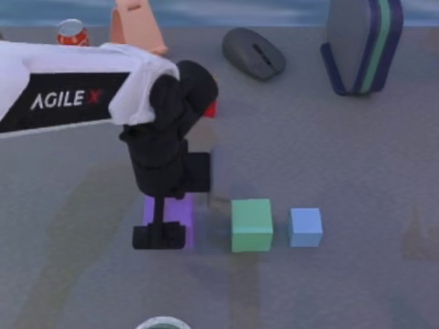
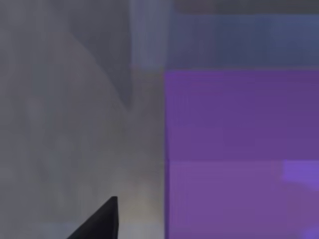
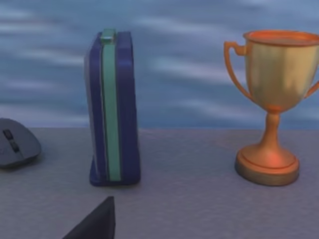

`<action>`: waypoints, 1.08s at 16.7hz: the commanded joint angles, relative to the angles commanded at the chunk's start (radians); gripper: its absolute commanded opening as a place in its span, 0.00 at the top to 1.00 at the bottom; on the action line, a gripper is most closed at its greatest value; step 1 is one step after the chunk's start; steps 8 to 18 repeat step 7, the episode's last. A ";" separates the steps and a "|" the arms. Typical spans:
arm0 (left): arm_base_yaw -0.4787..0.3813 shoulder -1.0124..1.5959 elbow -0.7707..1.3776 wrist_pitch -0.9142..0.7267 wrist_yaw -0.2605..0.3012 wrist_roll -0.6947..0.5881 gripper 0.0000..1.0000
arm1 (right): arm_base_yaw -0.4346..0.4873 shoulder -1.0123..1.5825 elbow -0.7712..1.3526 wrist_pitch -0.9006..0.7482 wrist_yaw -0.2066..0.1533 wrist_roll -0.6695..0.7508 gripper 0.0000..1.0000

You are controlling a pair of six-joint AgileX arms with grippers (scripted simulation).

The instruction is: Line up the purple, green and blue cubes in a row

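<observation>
**Left gripper over the purple cube, three cubes in a row**

You are looking down on a grey, matte table point(image 1: 357, 178) that is filling almost the whole top view; behind its far edge a blurred blue backdrop is showing. The left arm is reaching in from the upper left of the frame, and the left gripper point(image 1: 159, 236) is hanging over the purple cube point(image 1: 185, 218), low and left of centre. Its dark fingers point(image 1: 156, 218) are covering most of the cube, and you cannot tell how wide they are standing or whether they are gripping it. In the left wrist view the purple face point(image 2: 239, 149) is filling the right half.

The green cube point(image 1: 251, 224) is sitting just to the right of the purple one, and the blue cube point(image 1: 305, 227) is sitting beside it, a small gap between them.

Along the top edge a grey mouse point(image 1: 253, 53), a navy case with a green stripe point(image 1: 362, 42), a red can point(image 1: 71, 33) and an orange stand point(image 1: 136, 26) are resting. The right wrist view is also showing a gold trophy point(image 3: 271, 99) on the table.
</observation>
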 joint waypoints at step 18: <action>0.016 -0.073 0.139 -0.214 0.000 -0.002 0.00 | 0.000 0.000 0.000 0.000 0.000 0.000 0.00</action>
